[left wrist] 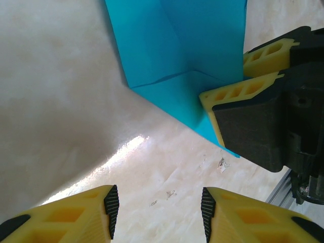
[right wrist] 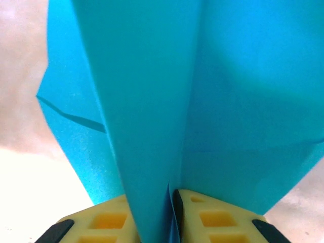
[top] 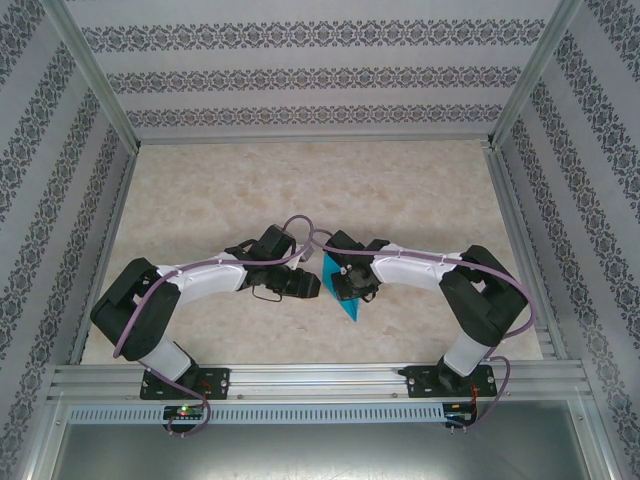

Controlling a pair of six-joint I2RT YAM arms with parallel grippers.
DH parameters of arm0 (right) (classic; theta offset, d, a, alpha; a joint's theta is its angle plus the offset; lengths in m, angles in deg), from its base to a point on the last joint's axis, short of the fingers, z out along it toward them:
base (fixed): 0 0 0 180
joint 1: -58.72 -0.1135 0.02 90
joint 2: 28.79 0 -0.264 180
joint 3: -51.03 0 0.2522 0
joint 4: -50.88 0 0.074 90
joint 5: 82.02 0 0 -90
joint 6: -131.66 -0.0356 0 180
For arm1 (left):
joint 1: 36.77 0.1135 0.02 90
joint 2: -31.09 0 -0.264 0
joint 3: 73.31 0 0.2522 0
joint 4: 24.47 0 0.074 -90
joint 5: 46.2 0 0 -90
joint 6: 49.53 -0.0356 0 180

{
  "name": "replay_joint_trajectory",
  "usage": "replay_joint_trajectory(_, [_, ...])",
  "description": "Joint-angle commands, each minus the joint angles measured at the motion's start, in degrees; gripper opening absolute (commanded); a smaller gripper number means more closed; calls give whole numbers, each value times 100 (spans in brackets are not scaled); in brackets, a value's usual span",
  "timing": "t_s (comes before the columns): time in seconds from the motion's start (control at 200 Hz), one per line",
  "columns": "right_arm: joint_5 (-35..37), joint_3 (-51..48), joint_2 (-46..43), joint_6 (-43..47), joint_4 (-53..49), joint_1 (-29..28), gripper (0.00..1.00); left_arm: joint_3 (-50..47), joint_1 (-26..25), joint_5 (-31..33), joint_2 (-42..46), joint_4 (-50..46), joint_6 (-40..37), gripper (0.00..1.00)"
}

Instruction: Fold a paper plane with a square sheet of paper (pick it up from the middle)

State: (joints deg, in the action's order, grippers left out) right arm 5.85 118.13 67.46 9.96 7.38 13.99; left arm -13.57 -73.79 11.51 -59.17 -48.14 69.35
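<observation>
Mid-fold: the right pincer (right wrist: pixel 171 202), nearly closed, pinches the creased paper (right wrist: pixel 152 101) over the desk (left wrist: pixel 61 101). The left pincer (left wrist: pixel 157 205), half open and empty, hovers beside the paper. It probably has to crease a wing next.

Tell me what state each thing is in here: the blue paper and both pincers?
sheet of paper: partly folded, creased, not yet a plane, pinched at one edge.
right pincer: closed on the sheet of paper, holding it.
left pincer: open, empty, above the table beside the paper.
</observation>
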Motion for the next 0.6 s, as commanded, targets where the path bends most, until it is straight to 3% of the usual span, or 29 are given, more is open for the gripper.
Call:
replay_joint_trajectory(0.0, [-144,-43,-159,-39,-89,17,25,173,54,38,50,-167,-149,50])
replay_joint_trajectory(0.19, [-13,205,-545,46,-574,42,30,477,63,286,140,-631,-363,50])
replay_joint_trajectory(0.405, [-367,339,-1083,303,-884,248,41,1024,196,1127,504,-1535,-806,53])
replay_joint_trajectory(0.475, [-460,366,-1280,555,-964,383,43,1183,235,1626,668,-1794,-1053,57])
replay_joint_trajectory(0.595, [-465,369,-1637,1152,-1047,740,50,1318,370,2564,978,-2034,-1390,73])
